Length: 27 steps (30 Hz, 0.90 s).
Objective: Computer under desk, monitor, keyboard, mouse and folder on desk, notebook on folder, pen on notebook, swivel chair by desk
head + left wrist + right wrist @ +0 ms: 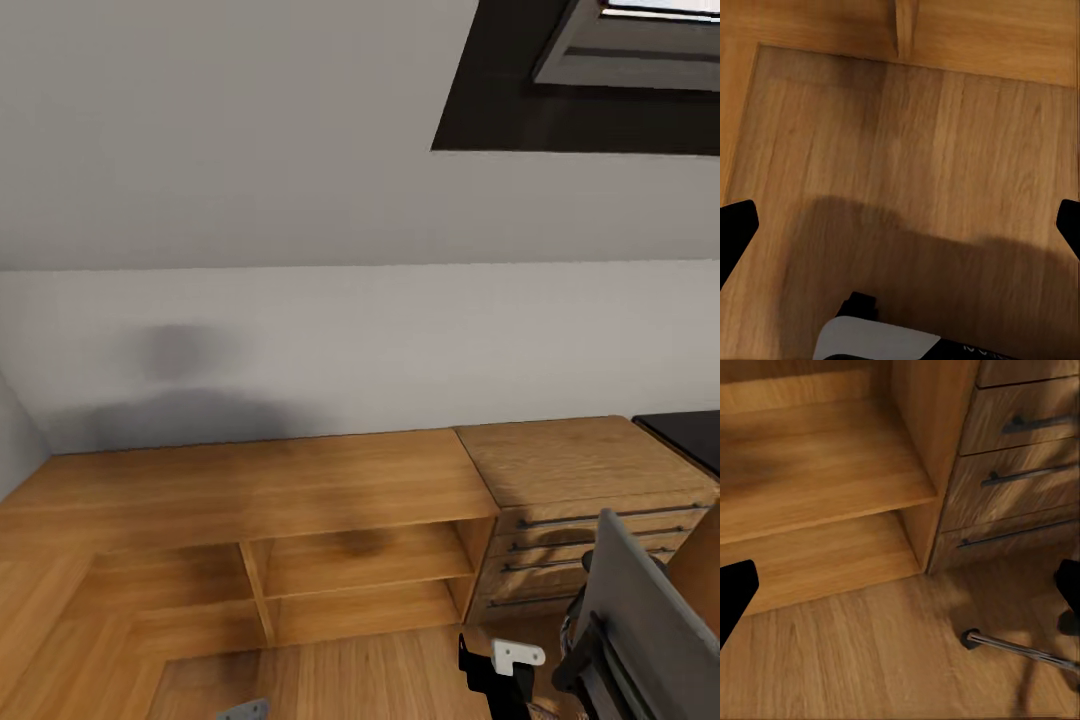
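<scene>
A pale grey wall (300, 330) runs under the sloped ceiling of the attic bedroom (200, 130), with a dark-framed skylight (600, 80) up at the right. Along the wall, from the left, stands a low light-wood shelving unit (250, 480) with open compartments, its top and the shelves that show bare. Just beside it on the right sits a light-wood drawer chest with long dark bar handles (570, 500). Farther right, a corner of the glossy black desk top (690, 435) reaches in from the edge. In front of the chest, low at the right, the tall grey back of the swivel chair (650, 610) stands on the light wood floor (350, 670); it is near the desk corner, though how near I cannot tell.

The left gripper (900, 225) hangs above bare floorboards, its two dark fingertips (735, 225) far apart at the picture's sides, jaws wide and holding nothing. The foot of a shelf divider (904, 30) shows beyond it.

The right gripper (900, 592) is likewise spread wide and empty, one dark fingertip (733, 589) showing at each side. It faces the lower shelves (817, 487) and the drawers (1027, 472), with a metal chair leg ending in a dark castor (971, 639) on the floor nearby.
</scene>
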Tool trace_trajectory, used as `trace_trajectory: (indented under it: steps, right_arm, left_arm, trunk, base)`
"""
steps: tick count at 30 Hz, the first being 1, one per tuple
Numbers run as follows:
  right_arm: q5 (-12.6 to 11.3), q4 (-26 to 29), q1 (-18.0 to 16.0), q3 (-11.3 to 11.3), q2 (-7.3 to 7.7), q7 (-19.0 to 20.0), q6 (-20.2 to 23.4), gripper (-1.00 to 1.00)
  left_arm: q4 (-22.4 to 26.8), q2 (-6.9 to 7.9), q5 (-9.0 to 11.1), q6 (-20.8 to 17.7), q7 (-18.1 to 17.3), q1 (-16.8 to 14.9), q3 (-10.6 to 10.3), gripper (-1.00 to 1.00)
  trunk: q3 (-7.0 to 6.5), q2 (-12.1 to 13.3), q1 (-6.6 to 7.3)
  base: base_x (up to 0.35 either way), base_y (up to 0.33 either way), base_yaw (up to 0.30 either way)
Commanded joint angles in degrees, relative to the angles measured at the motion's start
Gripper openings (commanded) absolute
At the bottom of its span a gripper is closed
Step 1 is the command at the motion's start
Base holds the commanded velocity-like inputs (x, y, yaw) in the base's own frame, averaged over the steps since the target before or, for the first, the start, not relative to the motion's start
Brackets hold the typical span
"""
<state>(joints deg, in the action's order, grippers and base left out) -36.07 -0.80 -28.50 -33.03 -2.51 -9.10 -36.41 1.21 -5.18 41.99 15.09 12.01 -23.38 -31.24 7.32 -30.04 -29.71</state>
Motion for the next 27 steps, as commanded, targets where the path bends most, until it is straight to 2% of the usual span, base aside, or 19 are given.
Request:
trace_trajectory:
  steps: [1, 20, 27]
  right_arm:
    - [0.02, -0.08, -0.07, -0.46, -0.04, -0.48, -0.06, 1.00]
    - [-0.05, -0.08, -0.08, -0.46, -0.04, -0.48, -0.06, 1.00]
    - [-0.05, -0.08, -0.08, -0.46, -0.04, -0.48, -0.06, 1.00]
  left_arm:
    - [0.02, 0.00, 0.28, 0.12, 0.30, -0.01, -0.49, 1.00]
    - [0.02, 0.00, 0.28, 0.12, 0.30, -0.03, -0.49, 1.00]
    - [0.02, 0.00, 0.28, 0.15, 0.30, -0.02, -0.49, 1.00]
  trunk:
    - [0.11, -0.10, -0.02]
    - [0.11, -0.10, -0.02]
    - [0.11, -0.10, -0.02]
  base:
    - [0.000, 0.000, -0.299]
    - [0.000, 0.002, -0.300]
    - [0.000, 0.203, -0.299]
